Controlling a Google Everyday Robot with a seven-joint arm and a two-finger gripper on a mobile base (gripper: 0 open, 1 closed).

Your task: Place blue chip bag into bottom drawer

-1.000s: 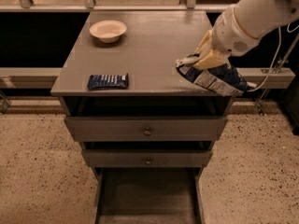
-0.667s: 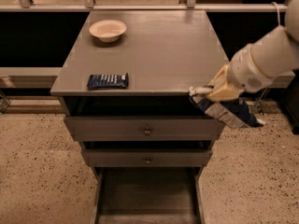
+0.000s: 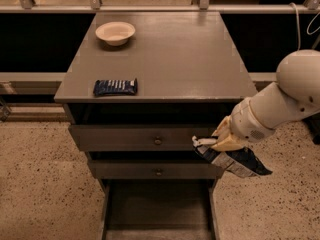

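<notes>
The blue chip bag [image 3: 234,160] is a crinkled dark blue bag with white patches. It hangs in the air at the cabinet's front right, level with the two knobbed drawers. My gripper [image 3: 220,142] is shut on the bag's upper left end, with the white arm reaching in from the right. The bottom drawer [image 3: 157,209] is pulled out below, a long plain grey tray. The bag is above and a little right of the drawer's right wall.
A flat dark blue bar packet [image 3: 115,87] lies on the cabinet top [image 3: 180,54] at front left. A cream bowl [image 3: 115,32] sits at back left. Two knobbed drawers [image 3: 157,140] are shut. Speckled floor lies on both sides.
My gripper has carried the bag off the cabinet top's right edge, forward and down, to the level of the knobbed drawers.
</notes>
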